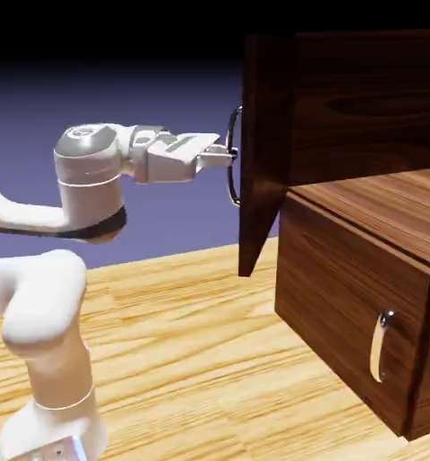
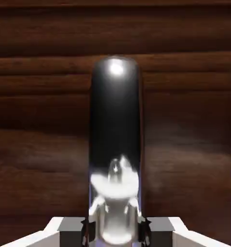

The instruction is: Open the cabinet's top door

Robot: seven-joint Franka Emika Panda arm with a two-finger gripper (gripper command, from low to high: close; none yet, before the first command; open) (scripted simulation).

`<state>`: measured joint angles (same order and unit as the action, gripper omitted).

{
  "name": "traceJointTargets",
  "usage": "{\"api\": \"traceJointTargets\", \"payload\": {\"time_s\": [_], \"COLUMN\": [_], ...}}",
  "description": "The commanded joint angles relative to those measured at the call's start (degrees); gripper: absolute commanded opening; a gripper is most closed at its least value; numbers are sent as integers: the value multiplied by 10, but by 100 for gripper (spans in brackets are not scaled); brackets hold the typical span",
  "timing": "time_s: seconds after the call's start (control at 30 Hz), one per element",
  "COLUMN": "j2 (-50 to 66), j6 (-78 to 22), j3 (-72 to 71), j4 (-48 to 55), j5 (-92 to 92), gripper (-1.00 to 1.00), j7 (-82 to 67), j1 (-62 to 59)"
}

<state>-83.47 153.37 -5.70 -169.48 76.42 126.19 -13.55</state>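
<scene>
— Where is the top door (image 1: pixel 262 149), and how does it look?
— Dark wood-grain panel, swung outward above the lower panel (image 1: pixel 344 297); curved silver handle (image 1: pixel 230 171).
— Fingers (image 1: pixel 219 157)?
— Closed around that handle.

From my exterior view, the swung-out upper door (image 1: pixel 264 162) stood between the arm (image 1: pixel 91 180) and the cabinet (image 1: pixel 353 297), blocking a straight pass at its height. Below its lower edge, I saw 1 open space above the wooden table (image 1: pixel 183 333), leading to the lower panel (image 1: pixel 344 306); its 1 handle (image 1: pixel 380 347) jutted into that space.
</scene>
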Motion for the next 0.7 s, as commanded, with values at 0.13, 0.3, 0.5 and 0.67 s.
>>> {"api": "traceJointTargets", "payload": {"time_s": [0.13,0.3,0.5,0.67], "j2": [-60,-86,-79,-54], "j6": [-124,-243,-379,-501], "j3": [-89,-192,-317,-419], "j4": [-12,4,59,145], "j5": [-119,-218,-322,-402], "gripper": [-100,-100,-100,-100], "j7": [-48,-66,-71,-70], "j1": [59,104,120,89]}}
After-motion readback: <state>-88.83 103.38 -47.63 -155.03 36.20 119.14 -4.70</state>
